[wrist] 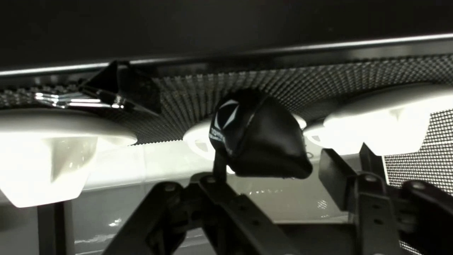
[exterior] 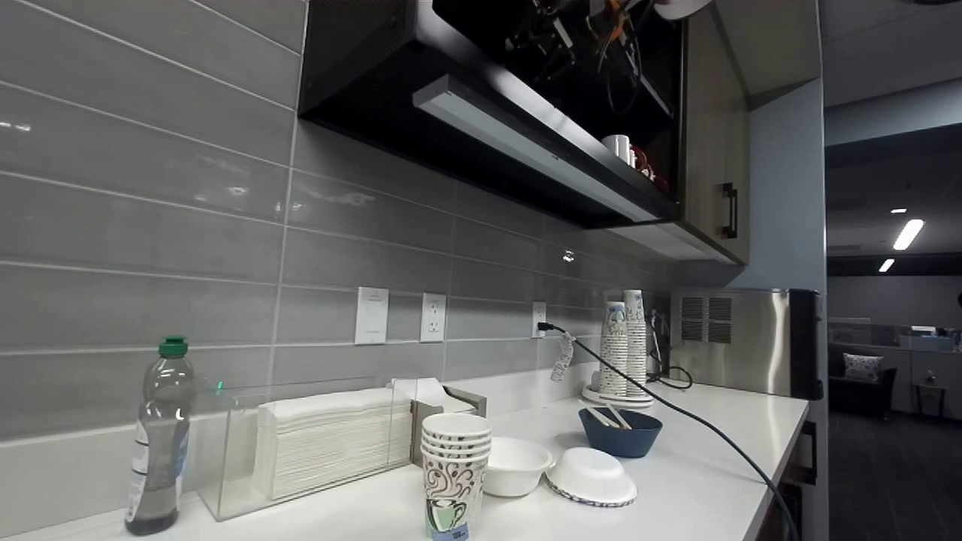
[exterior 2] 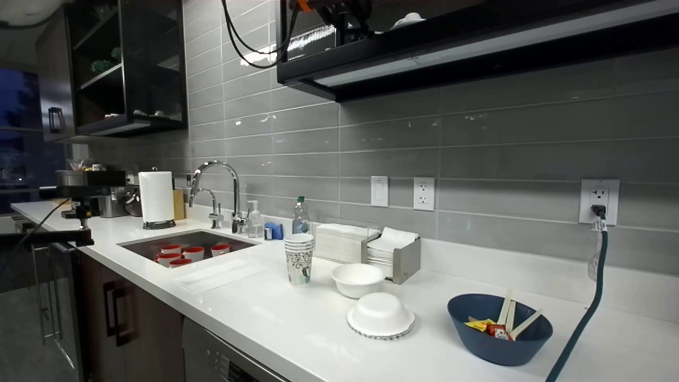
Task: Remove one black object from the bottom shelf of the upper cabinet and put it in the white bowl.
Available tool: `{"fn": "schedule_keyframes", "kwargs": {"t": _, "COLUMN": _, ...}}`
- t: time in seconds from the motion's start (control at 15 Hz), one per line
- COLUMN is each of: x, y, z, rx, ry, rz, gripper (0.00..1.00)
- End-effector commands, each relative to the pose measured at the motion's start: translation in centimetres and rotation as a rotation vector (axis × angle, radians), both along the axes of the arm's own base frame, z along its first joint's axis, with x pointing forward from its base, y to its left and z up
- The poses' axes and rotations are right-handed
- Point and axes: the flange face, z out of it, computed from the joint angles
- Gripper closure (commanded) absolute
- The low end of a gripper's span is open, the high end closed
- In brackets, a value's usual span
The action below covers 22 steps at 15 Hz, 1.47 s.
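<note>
Jaws apart; black pouch likely soft, light, slick: pinch mid-body. Upright white bowl sits toward the worktop's back edge.

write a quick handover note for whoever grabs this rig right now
Gripper: open, up at the dark wall cabinet, holding nothing.
Black object: between or just beyond the open jaws, among white crockery; contact unclear.
White bowl: upright on the counter, next to an upturned white dish.
Done: gripper appears lined up with the black object.
Left: close on it, take it off the bottom shelf, bring it down to the upright bowl, let go. The crockery is close, so backing out gently is probably wise.
</note>
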Motion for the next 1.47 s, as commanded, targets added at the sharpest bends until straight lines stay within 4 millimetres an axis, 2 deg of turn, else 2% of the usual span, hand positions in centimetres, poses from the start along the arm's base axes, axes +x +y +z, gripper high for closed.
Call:
{"fn": "schedule_keyframes", "kwargs": {"t": 0.0, "x": 0.8, "y": 0.3, "z": 0.3, "rx": -0.053, "ry": -0.045, "rz": -0.039, "gripper": 0.53}}
{"fn": "schedule_keyframes", "kwargs": {"t": 0.07, "x": 1.0, "y": 0.2, "z": 0.2, "rx": -0.074, "ry": -0.051, "rz": -0.051, "gripper": 0.55}}
{"fn": "schedule_keyframes", "kwargs": {"t": 0.13, "x": 1.1, "y": 0.2, "z": 0.1, "rx": -0.09, "ry": -0.052, "rz": -0.058, "gripper": 0.77}}
{"fn": "schedule_keyframes", "kwargs": {"t": 0.27, "x": 1.1, "y": 0.1, "z": 0.2, "rx": -0.115, "ry": -0.053, "rz": -0.068, "gripper": 0.81}}
{"fn": "schedule_keyframes", "kwargs": {"t": 0.4, "x": 0.4, "y": 0.1, "z": 0.7, "rx": -0.111, "ry": -0.042, "rz": -0.056, "gripper": 0.95}}
{"fn": "schedule_keyframes", "kwargs": {"t": 0.53, "x": -1.7, "y": -0.2, "z": 2.2, "rx": -0.079, "ry": -0.032, "rz": -0.021, "gripper": 0.99}}
{"fn": "schedule_keyframes", "kwargs": {"t": 0.6, "x": -2.6, "y": -0.4, "z": 3.0, "rx": -0.063, "ry": -0.031, "rz": -0.009, "gripper": 0.96}}
{"fn": "schedule_keyframes", "kwargs": {"t": 0.73, "x": -5.6, "y": -1.6, "z": 4.7, "rx": -0.024, "ry": -0.015, "rz": 0.03, "gripper": 0.99}}
{"fn": "schedule_keyframes", "kwargs": {"t": 0.87, "x": -9.3, "y": -3.3, "z": 5.8, "rx": -0.001, "ry": 0.051, "rz": 0.098, "gripper": 0.97}}
{"fn": "schedule_keyframes", "kwargs": {"t": 1.0, "x": -12.8, "y": -5.3, "z": 6.1, "rx": 0.017, "ry": 0.144, "rz": 0.148, "gripper": 0.97}}
{"fn": "schedule_keyframes", "kwargs": {"t": 1.07, "x": -13.9, "y": -6.2, "z": 5.7, "rx": 0.02, "ry": 0.21, "rz": 0.152, "gripper": 0.97}}
{"fn": "schedule_keyframes", "kwargs": {"t": 1.2, "x": -15.3, "y": -7.8, "z": 3.4, "rx": 0.024, "ry": 0.354, "rz": 0.13, "gripper": 0.97}}
{"fn": "schedule_keyframes", "kwargs": {"t": 1.27, "x": -15.5, "y": -8.5, "z": 1.7, "rx": 0.009, "ry": 0.421, "rz": 0.101, "gripper": 0.97}}
{"fn": "schedule_keyframes", "kwargs": {"t": 1.4, "x": -14.4, "y": -9.0, "z": -1.8, "rx": -0.035, "ry": 0.521, "rz": 0.034, "gripper": 0.97}}
